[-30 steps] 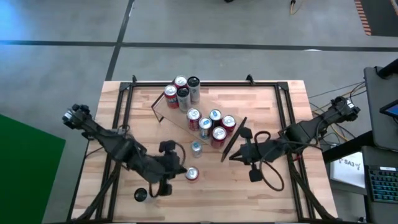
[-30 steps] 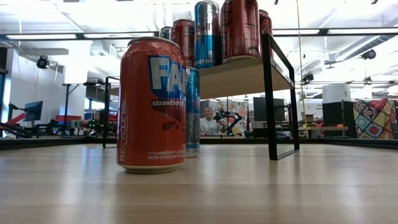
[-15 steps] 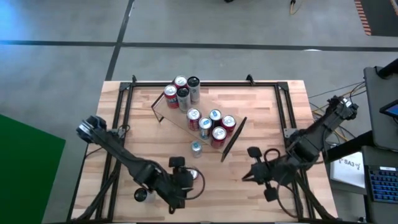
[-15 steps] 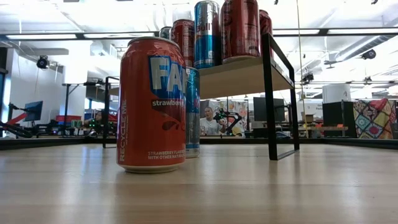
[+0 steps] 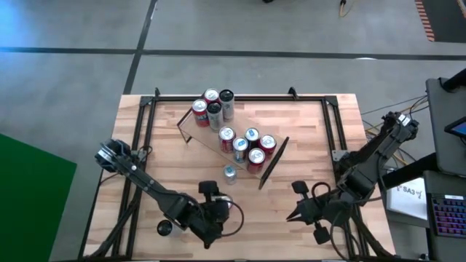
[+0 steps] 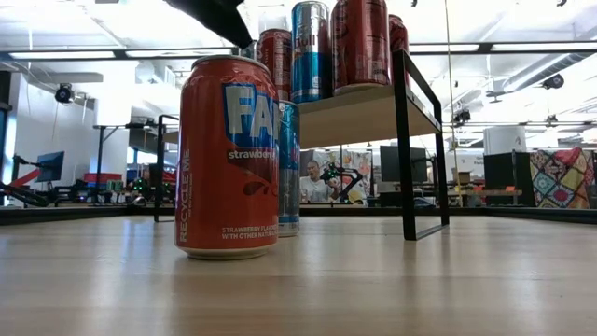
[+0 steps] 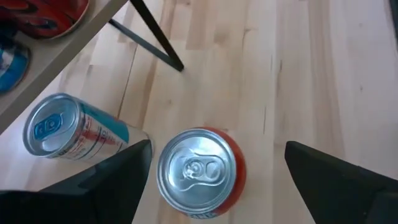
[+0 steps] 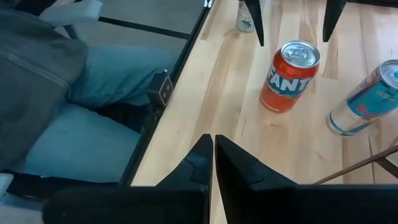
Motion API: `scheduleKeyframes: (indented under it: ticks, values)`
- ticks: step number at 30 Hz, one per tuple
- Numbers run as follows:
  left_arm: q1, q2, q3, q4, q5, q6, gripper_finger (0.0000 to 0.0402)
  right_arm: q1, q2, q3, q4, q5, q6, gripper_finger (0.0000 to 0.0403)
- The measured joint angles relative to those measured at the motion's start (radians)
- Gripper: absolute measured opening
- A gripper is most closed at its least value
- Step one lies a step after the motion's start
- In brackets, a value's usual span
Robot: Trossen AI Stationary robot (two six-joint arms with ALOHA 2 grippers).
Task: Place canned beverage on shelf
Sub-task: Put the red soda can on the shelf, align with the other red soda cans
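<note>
A red Fanta can (image 7: pixel 200 173) stands upright on the tabletop near the front edge, large in the low view (image 6: pixel 229 154). My left gripper (image 7: pixel 217 150) hovers open just above it, one finger on either side and apart from it; in the high view it (image 5: pixel 221 209) hides the can. A slim blue can (image 7: pixel 69 129) stands behind the red one. The light-wood shelf (image 6: pixel 364 112) sits slantwise at mid-table (image 5: pixel 271 166) and carries several cans. My right gripper (image 8: pixel 212 147) is shut and holds nothing, near the front right (image 5: pixel 294 215).
More cans (image 5: pixel 212 106) are grouped at the shelf's far left end. A small dark object (image 5: pixel 164 228) sits near the front left. A black frame (image 5: pixel 149 102) runs round the table. A seated person's legs (image 8: pixel 81 118) show beyond the table's edge.
My left gripper has come down and gone toward the table's right, until it stands over the red can; one of its fingers now shows at the top of the low view. My right gripper has drawn away from the shelf toward the near right corner. The cans have stayed put.
</note>
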Motion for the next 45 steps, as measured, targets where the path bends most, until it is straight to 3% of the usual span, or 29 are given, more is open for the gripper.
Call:
scheduleKeyframes:
  ticks: [20, 28, 31, 35, 45]
  values:
    - [0.058, -0.001, -0.188, 0.172, 0.006, 0.004, 0.0352, 0.000, 0.000, -0.009, 0.004, 0.021, 0.024, 0.0009]
    - [0.057, -0.006, -0.232, 0.187, 0.001, -0.032, 0.0292, 0.000, 0.000, -0.022, 0.035, 0.026, 0.023, 0.0009]
    - [0.052, -0.009, -0.230, 0.184, 0.002, -0.020, 0.0291, 0.000, 0.000, -0.025, 0.043, 0.026, 0.023, 0.0009]
    - [0.037, -0.031, -0.196, 0.108, 0.031, 0.054, 0.0291, 0.000, 0.000, -0.027, 0.045, 0.026, 0.016, 0.0009]
    - [0.035, -0.216, -0.064, -0.298, 0.049, 0.124, 0.0291, -0.001, 0.000, -0.027, 0.052, 0.058, -0.030, 0.0009]
